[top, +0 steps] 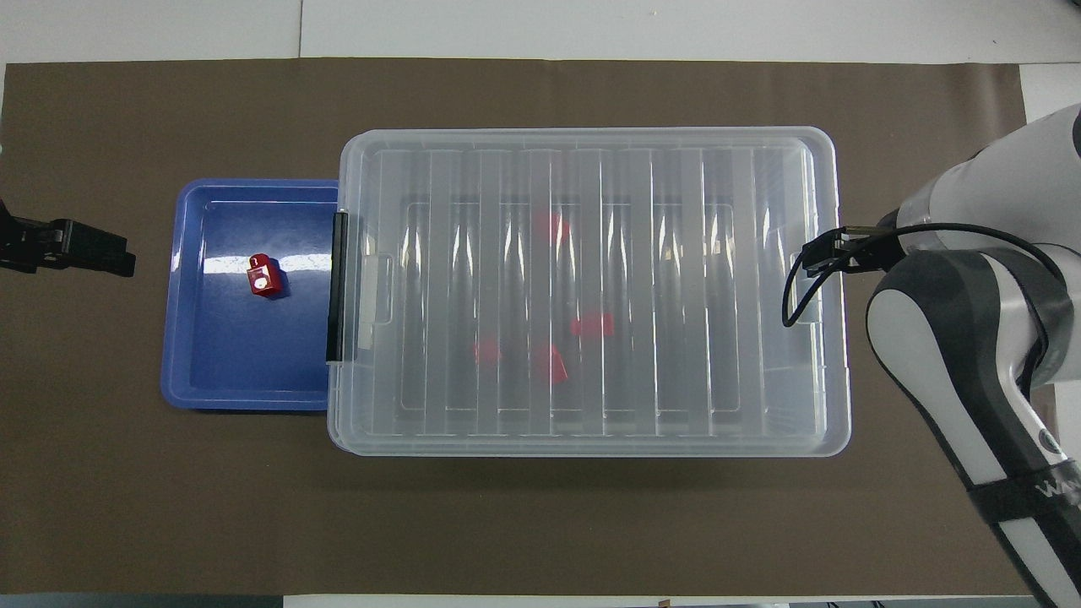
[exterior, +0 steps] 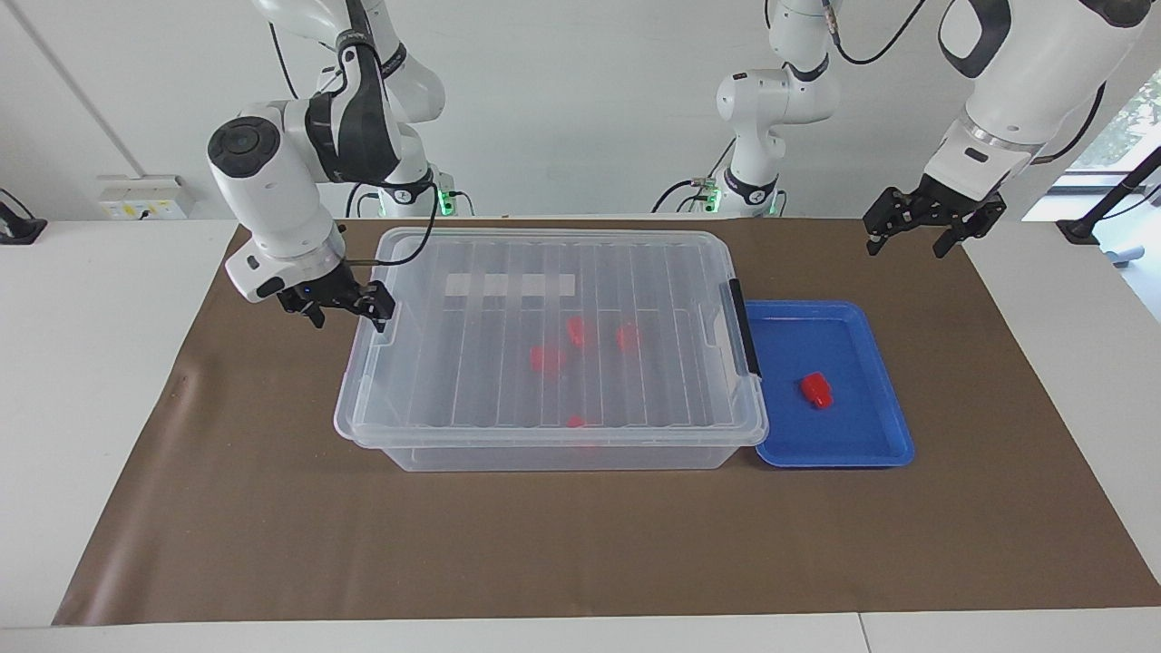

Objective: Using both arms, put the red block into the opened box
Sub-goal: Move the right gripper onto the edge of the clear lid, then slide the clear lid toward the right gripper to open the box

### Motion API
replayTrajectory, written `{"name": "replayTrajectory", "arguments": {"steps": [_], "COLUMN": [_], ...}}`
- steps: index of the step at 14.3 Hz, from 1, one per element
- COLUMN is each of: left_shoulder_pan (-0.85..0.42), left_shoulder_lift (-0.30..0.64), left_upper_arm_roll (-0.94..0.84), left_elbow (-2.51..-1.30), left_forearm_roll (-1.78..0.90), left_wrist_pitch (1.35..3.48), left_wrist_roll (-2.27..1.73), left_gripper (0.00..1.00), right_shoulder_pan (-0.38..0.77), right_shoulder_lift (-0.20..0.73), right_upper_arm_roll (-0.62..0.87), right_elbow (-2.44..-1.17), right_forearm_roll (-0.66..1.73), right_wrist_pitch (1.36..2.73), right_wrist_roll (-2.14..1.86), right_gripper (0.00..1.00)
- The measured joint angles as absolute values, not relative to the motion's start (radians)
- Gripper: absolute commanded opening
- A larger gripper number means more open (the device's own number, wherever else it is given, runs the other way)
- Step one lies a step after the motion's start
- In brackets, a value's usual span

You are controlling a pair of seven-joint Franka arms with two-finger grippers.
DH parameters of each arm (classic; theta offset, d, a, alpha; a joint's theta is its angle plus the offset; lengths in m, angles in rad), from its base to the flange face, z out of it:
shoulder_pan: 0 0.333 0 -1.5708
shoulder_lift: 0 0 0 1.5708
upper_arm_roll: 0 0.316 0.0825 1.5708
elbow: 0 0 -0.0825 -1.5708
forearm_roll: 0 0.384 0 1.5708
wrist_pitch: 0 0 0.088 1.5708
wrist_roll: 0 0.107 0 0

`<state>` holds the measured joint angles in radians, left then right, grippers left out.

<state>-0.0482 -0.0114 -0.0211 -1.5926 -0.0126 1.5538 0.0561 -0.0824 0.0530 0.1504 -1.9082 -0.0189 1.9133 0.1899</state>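
Observation:
The red block lies in a shallow blue tray. The tray sits against the box's end toward the left arm. The box is a large clear bin, and its ribbed lid lies flat on it, with a black clip at the tray end. Several red blocks show through the lid. My right gripper is open and hangs at the box's other end, one finger over the lid's rim. My left gripper waits open in the air over the mat's edge beside the tray.
A brown mat covers the table, with bare mat between the box and the table's edge farthest from the robots. Two slimmer white arms with green-lit bases stand at the robots' end.

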Motion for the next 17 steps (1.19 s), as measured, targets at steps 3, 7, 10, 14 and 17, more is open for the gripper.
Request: {"name": "replayTrajectory", "arguments": {"steps": [3, 7, 10, 14, 17], "left_shoulder_pan": [-0.048, -0.048, -0.048, -0.048, -0.05], "left_shoulder_lift": [-0.011, -0.011, -0.011, -0.011, -0.011], "left_upper_arm_roll": [-0.021, -0.021, -0.021, -0.021, -0.021], "left_elbow": [-1.593, -1.593, -1.593, -1.593, -1.593], "left_forearm_roll": [-0.013, -0.013, -0.013, -0.013, -0.013], "left_wrist_pitch": [1.554, 1.554, 1.554, 1.554, 1.554], "left_wrist_roll": [0.056, 0.056, 0.056, 0.056, 0.056], "left_gripper": [1.0, 1.0, 1.0, 1.0, 1.0], "right_shoulder_pan": [-0.085, -0.085, -0.085, -0.085, -0.086], "right_shoulder_lift": [0.053, 0.05, 0.049, 0.049, 0.048], "right_upper_arm_roll": [0.14, 0.12, 0.093, 0.044, 0.0], "right_elbow": [-1.928, -1.939, -1.939, -1.941, -1.941], "right_forearm_roll": [-0.019, -0.019, -0.019, -0.019, -0.019], "right_wrist_pitch": [1.926, 1.941, 1.943, 1.944, 1.948], "right_wrist_roll": [0.184, 0.148, 0.1, 0.016, -0.059], "right_gripper": [1.0, 1.0, 1.0, 1.0, 1.0]}}
